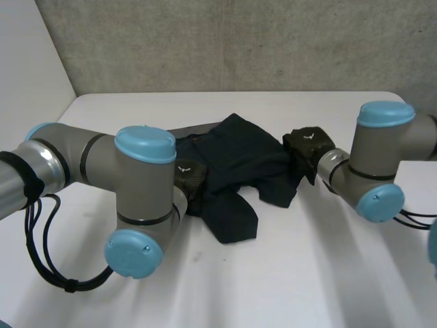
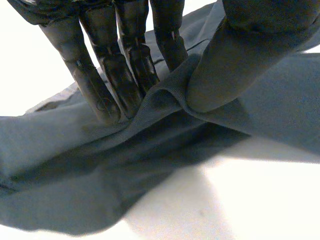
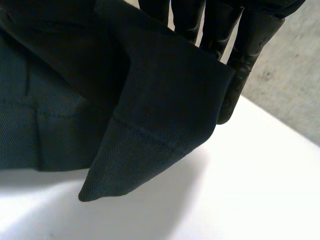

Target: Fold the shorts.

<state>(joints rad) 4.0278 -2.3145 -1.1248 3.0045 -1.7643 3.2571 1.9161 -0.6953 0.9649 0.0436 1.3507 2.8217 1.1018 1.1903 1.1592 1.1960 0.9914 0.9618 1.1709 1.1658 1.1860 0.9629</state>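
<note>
Where left hand (image 2: 117,75) pinches a fold, shorts (image 1: 240,158) bunched, right hand (image 1: 308,145) opposite

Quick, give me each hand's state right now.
Left hand: shut on the shorts, pinching a fold against its thumb.
Right hand: behind a lifted leg hem of the shorts; whether it grips cannot be told.

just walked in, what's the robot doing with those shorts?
The dark shorts lie crumpled on the white table, not yet folded. The left hand pinches a ridge of cloth between fingers and thumb. The right hand is at the opposite edge, where a hemmed flap is off the table.
</note>
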